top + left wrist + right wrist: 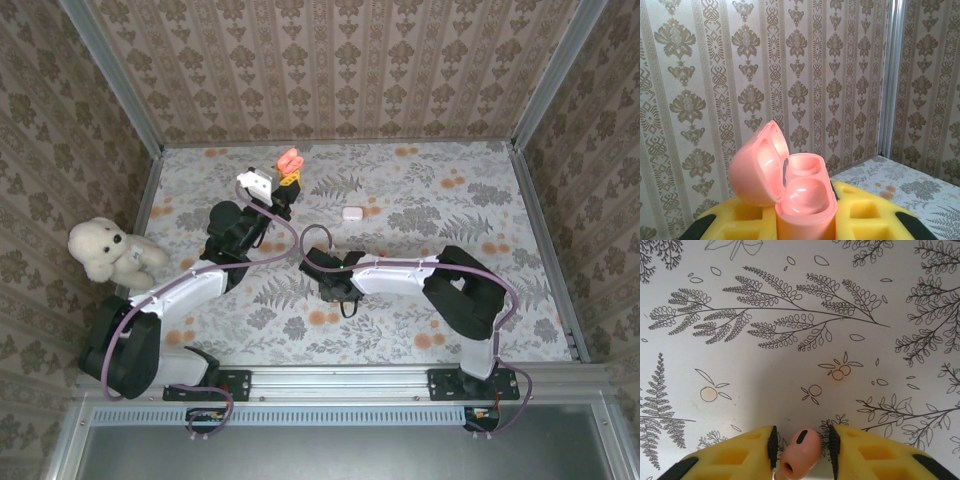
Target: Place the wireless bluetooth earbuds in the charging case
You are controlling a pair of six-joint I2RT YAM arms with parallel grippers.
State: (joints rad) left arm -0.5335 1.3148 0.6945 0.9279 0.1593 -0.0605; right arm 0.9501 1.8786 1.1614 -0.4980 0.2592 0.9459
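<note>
Carefully now: a glossy bud between closing fingers.
My right end effector (801, 442) is closing on one pink earbud (799, 454) close to the tabletop (790, 340); my left end effector (805, 222) clamps the open charging case (805, 192) up in the air. I think the bud can slip or turn and miss its socket.

right tool (802, 441) | pink earbud (800, 454) between yellow fingers (735, 458) | grip unclear | floral table (790, 315) beneath

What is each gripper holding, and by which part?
Left gripper: open pink charging case, by its base. Right gripper: pink earbud sits between the fingers; grip cannot be told.
</note>
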